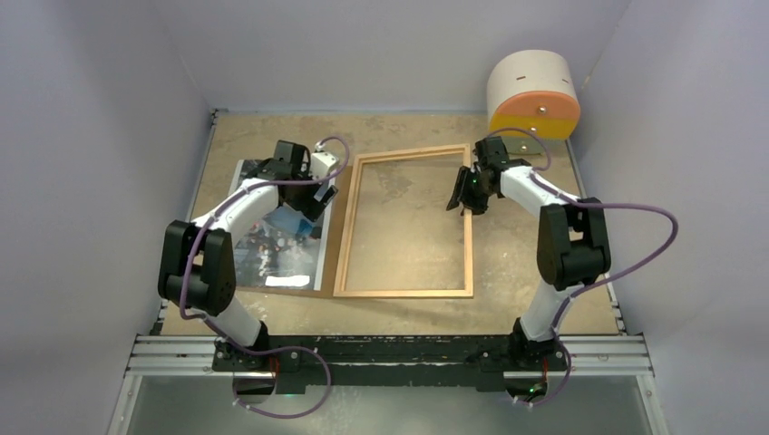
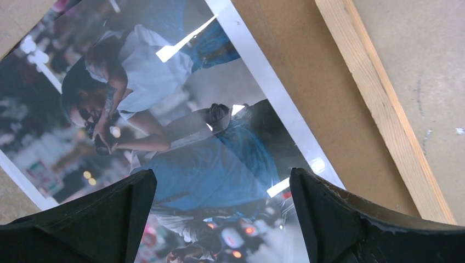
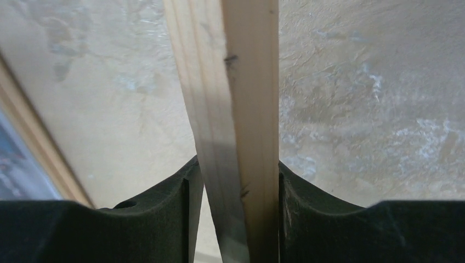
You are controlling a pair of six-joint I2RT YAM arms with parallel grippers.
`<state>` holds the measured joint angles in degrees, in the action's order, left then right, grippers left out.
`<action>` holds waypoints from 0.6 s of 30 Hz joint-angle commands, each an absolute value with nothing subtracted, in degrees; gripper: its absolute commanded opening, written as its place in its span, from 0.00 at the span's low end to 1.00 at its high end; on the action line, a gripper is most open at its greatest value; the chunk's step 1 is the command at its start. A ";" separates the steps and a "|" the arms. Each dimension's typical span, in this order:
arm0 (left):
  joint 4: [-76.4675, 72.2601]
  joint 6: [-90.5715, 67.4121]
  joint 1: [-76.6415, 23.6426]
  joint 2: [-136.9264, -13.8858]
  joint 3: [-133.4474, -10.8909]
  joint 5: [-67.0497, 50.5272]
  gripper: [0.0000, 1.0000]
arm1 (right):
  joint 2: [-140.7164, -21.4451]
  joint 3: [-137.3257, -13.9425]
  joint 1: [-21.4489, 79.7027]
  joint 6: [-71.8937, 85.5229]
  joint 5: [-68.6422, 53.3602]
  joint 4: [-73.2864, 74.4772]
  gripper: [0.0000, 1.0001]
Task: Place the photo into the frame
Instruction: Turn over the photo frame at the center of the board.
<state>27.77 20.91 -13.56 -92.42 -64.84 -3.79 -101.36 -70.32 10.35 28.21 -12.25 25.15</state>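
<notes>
The photo point(image 1: 272, 249) lies face up at the left, on a brown backing panel point(image 1: 334, 222). The frame point(image 1: 405, 292) of light wood lies at the table's middle, just right of the panel. My left gripper point(image 1: 308, 195) hovers open over the photo's far right part. In the left wrist view its fingers point(image 2: 109, 219) straddle the blue-shirted figure on the photo point(image 2: 181, 137), with the panel point(image 2: 307, 82) and the frame's left rail point(image 2: 378, 104) to the right. My right gripper point(image 1: 464, 195) is opening around the frame's right rail point(image 3: 241, 109), a finger point(image 3: 164, 219) on each side.
A small white cabinet with coloured drawers stands at the back right corner. Grey walls close in the table on three sides. A metal rail point(image 1: 390, 353) with the arm bases runs along the near edge.
</notes>
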 commanded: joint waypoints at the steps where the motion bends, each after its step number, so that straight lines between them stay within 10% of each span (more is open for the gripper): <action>1: 23.56 23.06 -13.43 -94.00 -63.27 -1.49 1.00 | -104.76 -74.20 13.55 25.49 -5.07 25.34 0.48; 18: 17.34 25.26 -23.35 -98.88 -59.92 3.67 1.00 | -110.86 -74.71 13.62 24.24 3.72 26.74 0.50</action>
